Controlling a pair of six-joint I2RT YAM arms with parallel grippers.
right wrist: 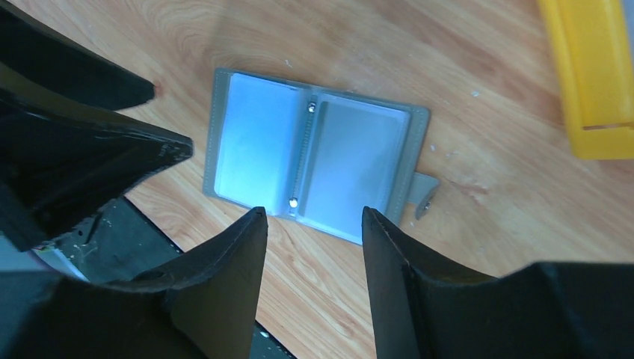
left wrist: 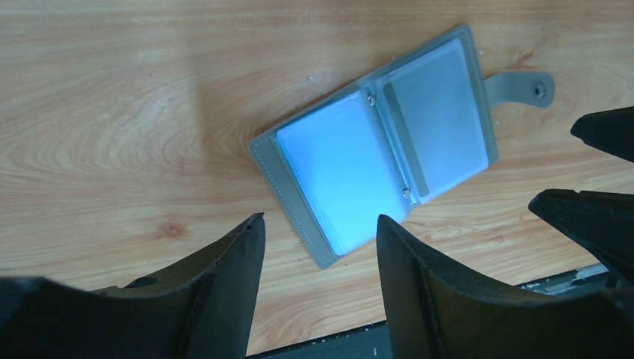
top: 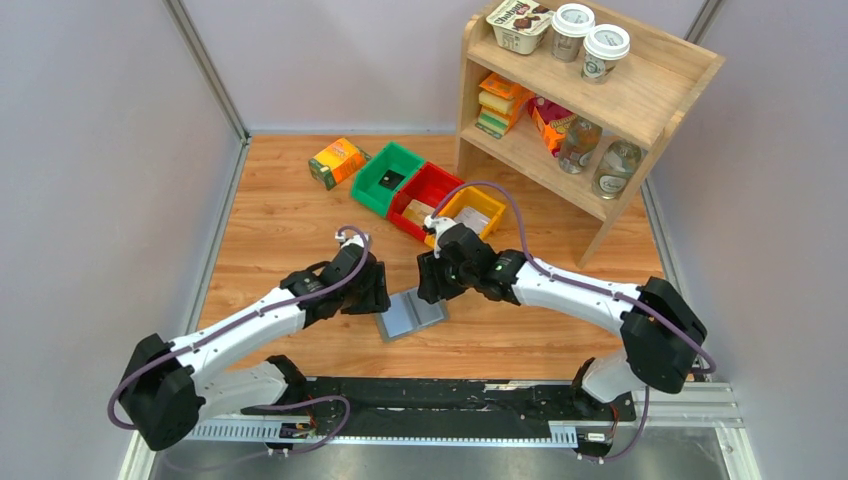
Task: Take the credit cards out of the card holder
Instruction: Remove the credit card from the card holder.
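The grey card holder (top: 412, 313) lies open and flat on the wooden table between my two grippers, snap tab to the right. It also shows in the left wrist view (left wrist: 381, 149) and the right wrist view (right wrist: 314, 157). Its clear pockets look pale blue-grey, and I cannot tell whether credit cards sit in them. A small black flat thing (top: 392, 180), maybe a credit card, lies in the green bin (top: 368, 188). My left gripper (top: 372, 292) (left wrist: 320, 218) is open and empty above the holder's left edge. My right gripper (top: 432, 285) (right wrist: 314, 211) is open and empty above its right half.
A red bin (top: 432, 186) and a yellow bin (top: 487, 203) (right wrist: 598, 75) stand beside the green one, each with something pale inside. An orange-green carton (top: 337, 161) lies at the back. A wooden shelf (top: 640, 100) with cups and bottles stands back right. Grey walls enclose the table.
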